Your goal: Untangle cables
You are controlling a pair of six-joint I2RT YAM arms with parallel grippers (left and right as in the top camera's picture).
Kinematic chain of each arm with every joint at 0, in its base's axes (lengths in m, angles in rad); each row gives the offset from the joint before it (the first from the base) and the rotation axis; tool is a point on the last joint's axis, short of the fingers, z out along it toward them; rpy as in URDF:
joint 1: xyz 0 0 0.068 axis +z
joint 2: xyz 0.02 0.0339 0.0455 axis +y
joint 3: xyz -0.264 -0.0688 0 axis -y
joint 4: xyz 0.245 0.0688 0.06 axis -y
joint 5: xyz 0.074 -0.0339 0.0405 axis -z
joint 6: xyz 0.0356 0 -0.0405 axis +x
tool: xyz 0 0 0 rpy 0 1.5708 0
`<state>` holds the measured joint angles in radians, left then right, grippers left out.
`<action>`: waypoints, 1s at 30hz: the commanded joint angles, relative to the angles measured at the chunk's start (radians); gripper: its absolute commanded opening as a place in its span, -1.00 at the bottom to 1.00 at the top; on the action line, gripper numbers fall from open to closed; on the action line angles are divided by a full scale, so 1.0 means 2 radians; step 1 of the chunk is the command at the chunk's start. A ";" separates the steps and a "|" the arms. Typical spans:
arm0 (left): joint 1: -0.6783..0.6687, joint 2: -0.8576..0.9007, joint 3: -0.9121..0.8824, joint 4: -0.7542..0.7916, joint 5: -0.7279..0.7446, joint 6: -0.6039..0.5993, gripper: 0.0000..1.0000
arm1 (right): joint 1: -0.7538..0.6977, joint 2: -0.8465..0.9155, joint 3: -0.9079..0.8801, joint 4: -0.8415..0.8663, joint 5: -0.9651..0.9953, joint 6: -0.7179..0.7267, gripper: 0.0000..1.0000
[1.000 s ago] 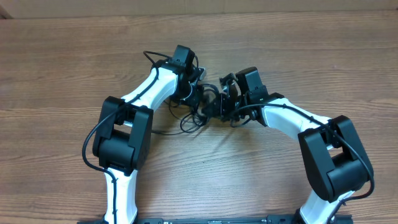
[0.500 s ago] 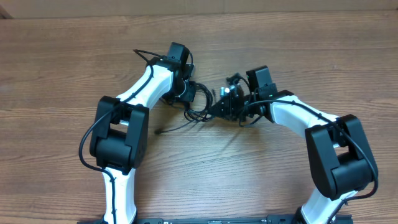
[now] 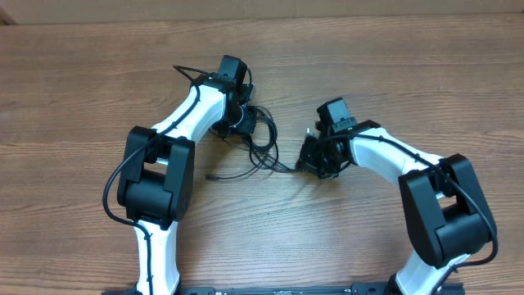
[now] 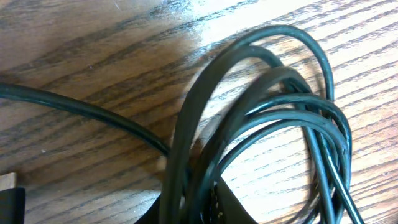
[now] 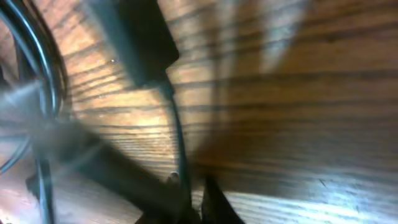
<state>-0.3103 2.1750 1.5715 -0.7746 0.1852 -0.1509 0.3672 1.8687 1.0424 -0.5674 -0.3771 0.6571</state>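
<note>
Right gripper (image 3: 309,161) has pulled away to stretch the cables (image 3: 264,149); left gripper (image 3: 246,123) pinches their loops as anchor. Right's jaws: cannot tell.

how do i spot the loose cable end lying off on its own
On the wooden table, find the black cable bundle at the end of the left arm. One thin strand trails leftward out of it. Its small dark plug tip lies alone on bare wood, unlike the looped strands.
</note>
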 commanded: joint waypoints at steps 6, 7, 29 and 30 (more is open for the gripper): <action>0.016 0.011 0.014 -0.020 0.075 0.046 -0.58 | -0.005 -0.015 0.009 -0.015 0.005 0.000 -0.39; 0.018 0.011 0.018 -0.025 0.086 0.054 -0.56 | -0.007 -0.015 0.014 -0.023 -0.006 -0.002 -0.35; 0.053 0.011 0.023 -0.030 0.125 0.096 -0.37 | 0.008 -0.013 0.081 -0.058 0.010 -0.045 0.13; 0.050 0.011 0.023 -0.029 0.124 0.096 -0.37 | 0.011 -0.013 0.078 -0.056 0.020 -0.038 0.16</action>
<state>-0.1902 2.1792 1.5963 -0.8379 0.4587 0.0269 0.3618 1.8523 1.2209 -0.6914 -0.3836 0.5465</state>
